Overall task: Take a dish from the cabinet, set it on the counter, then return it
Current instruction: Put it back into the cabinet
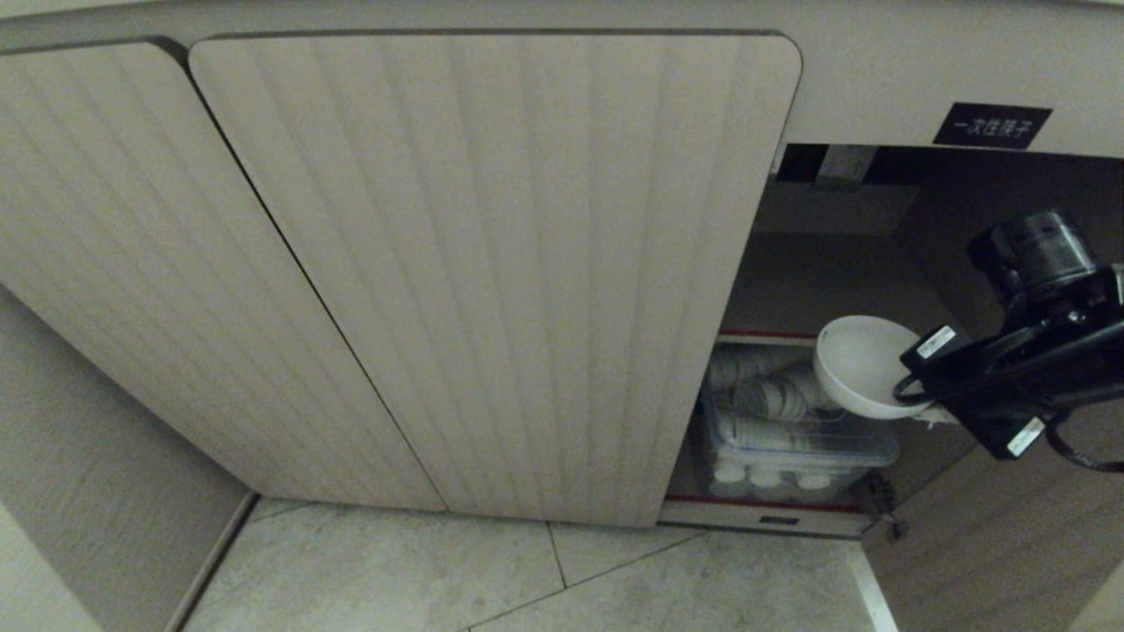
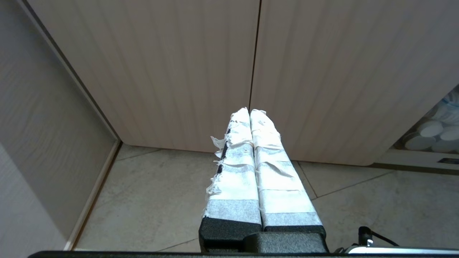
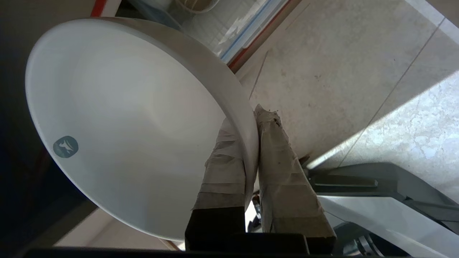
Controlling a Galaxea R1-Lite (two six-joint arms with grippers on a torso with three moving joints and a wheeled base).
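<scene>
My right gripper (image 3: pixel 251 120) is shut on the rim of the dish (image 3: pixel 118 118), a plain white bowl with a small grey mark inside. One taped finger sits inside the bowl, the other outside. In the head view the dish (image 1: pixel 859 362) hangs tilted in front of the open right compartment of the cabinet (image 1: pixel 492 263), with my right gripper (image 1: pixel 924 405) at its lower right edge. The left gripper (image 2: pixel 250 111) is shut on nothing, held well above the floor in front of the closed cabinet doors. The counter is out of view.
Below the dish, stacked ribbed white cups (image 1: pixel 773 395) lie in a clear plastic box (image 1: pixel 799 452) on a red-edged shelf (image 1: pixel 762 504). A black label (image 1: pixel 992 125) sits above the opening. The closed fluted door leaf hangs left of the opening. The floor (image 1: pixel 544 570) is tiled.
</scene>
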